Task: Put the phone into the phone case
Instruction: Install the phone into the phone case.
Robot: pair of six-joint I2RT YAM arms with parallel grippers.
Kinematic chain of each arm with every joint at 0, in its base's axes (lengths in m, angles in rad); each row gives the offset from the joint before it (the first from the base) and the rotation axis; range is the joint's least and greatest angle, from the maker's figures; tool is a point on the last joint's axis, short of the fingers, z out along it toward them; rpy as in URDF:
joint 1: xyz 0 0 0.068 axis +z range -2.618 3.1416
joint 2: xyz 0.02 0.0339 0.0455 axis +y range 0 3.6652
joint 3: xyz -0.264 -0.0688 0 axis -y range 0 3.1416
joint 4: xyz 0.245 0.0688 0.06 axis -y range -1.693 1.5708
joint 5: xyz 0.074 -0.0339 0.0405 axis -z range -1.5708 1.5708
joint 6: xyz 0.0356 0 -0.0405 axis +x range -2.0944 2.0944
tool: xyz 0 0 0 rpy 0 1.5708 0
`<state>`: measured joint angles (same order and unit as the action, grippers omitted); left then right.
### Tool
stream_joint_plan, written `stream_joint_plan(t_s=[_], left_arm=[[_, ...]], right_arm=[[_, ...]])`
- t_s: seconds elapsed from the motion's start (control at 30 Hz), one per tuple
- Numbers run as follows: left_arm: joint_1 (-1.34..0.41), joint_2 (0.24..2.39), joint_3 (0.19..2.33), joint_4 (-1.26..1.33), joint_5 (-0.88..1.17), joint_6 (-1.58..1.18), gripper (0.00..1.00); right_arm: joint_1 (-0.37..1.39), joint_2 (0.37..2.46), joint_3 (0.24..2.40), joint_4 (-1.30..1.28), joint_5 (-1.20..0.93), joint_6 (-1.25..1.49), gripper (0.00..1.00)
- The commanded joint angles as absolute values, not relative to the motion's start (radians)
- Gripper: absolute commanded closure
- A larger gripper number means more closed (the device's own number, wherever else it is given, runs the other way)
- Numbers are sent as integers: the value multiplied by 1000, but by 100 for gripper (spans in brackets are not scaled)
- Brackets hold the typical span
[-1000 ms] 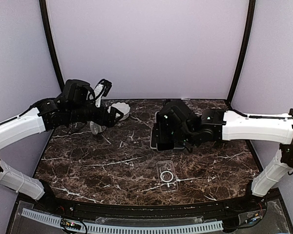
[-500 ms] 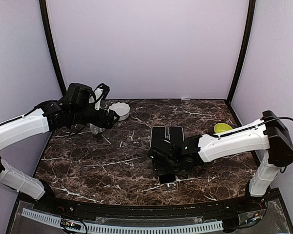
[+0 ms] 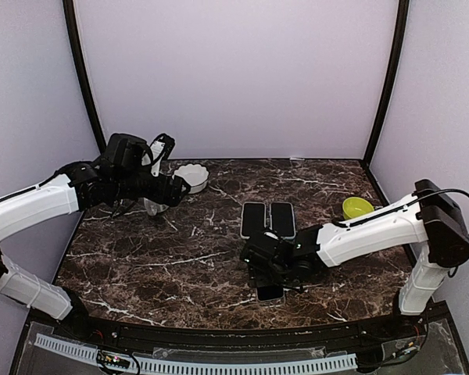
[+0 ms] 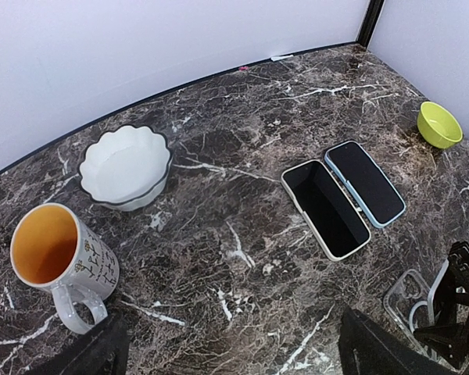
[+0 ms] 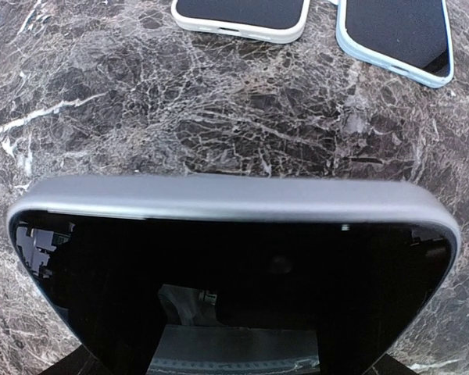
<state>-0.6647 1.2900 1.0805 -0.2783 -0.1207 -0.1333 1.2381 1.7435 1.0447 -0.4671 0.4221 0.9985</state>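
Note:
My right gripper (image 3: 275,266) is shut on a dark phone with a grey edge (image 5: 234,199); its black screen fills the lower half of the right wrist view. In the top view the phone's near end (image 3: 270,294) pokes out below the gripper, over the spot where the clear phone case lay. The case is hidden there. In the left wrist view a corner of the clear case (image 4: 406,291), with a ring mark, shows beside the right gripper (image 4: 461,305). Whether phone and case touch I cannot tell. My left gripper (image 3: 176,187) hovers open and empty at the back left.
Two cased phones lie side by side at mid-table, one white-rimmed (image 3: 254,219) and one blue-rimmed (image 3: 282,219). A small green bowl (image 3: 357,207) sits at the right. A white scalloped bowl (image 3: 191,176) and a mug with an orange inside (image 4: 59,262) stand below the left gripper.
My right arm has come from the back, by the two cased phones, toward the near edge with the phone, and now covers the clear case. The left arm has barely moved.

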Motion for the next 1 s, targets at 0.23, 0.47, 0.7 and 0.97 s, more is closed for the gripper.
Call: stream_joint_plan(t_s=[0.23, 0.47, 0.7, 0.97], left_arm=[[-658, 1258, 1068, -267, -125, -116, 4], [-659, 1254, 1068, -267, -129, -112, 4], [-659, 1259, 1066, -267, -126, -112, 4], [-659, 1259, 1068, -268, -125, -111, 4]], right_arm=[[1260, 1781, 1117, -546, 444, 1038, 100], [1276, 1813, 1122, -565, 444, 1041, 100], [1276, 1816, 1077, -516, 417, 1075, 100], [1274, 1845, 1108, -580, 437, 1102, 85]])
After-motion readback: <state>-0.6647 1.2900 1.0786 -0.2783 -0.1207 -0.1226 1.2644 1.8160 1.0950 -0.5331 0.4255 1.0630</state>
